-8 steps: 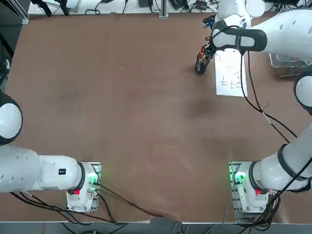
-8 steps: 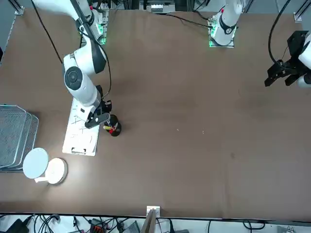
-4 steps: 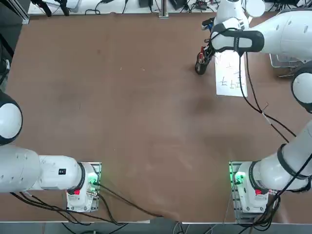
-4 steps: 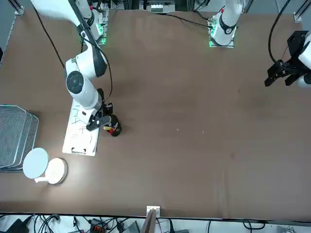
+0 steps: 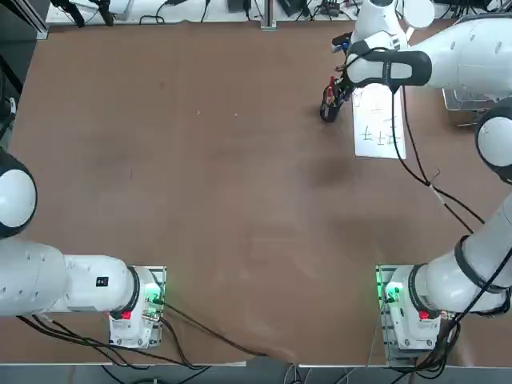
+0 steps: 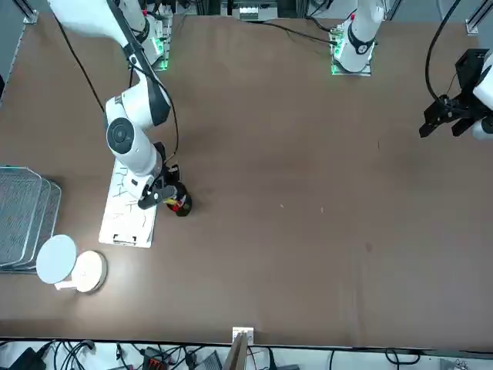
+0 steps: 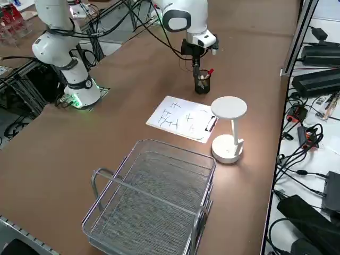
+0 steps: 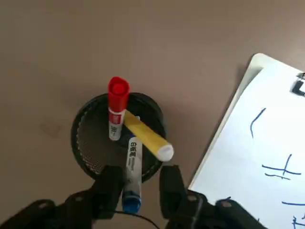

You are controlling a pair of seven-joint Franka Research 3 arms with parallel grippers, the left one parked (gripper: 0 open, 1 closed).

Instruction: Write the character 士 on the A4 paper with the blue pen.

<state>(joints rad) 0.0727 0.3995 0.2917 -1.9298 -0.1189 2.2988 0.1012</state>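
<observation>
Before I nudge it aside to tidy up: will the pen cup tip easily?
Probably light: the cup looks like thin black mesh. The yellow pen leans out over its rim, so a high push might tip it; push low. The right gripper hangs just above, open around the blue pen, and may block you.

There's a black mesh pen cup point(image 8: 90, 143) on the brown surface point(image 5: 200, 176), with a red-capped marker point(image 8: 116, 107) and a yellow marker point(image 8: 145, 139) sticking out of it, leaning across each other. Off to the side you've got a silver wire basket point(image 7: 154, 204) and a little white desk lamp with a round head point(image 7: 228, 130) standing just beside it. Loads of cables and black power bricks point(image 7: 319, 79) past the surface edge.
</observation>
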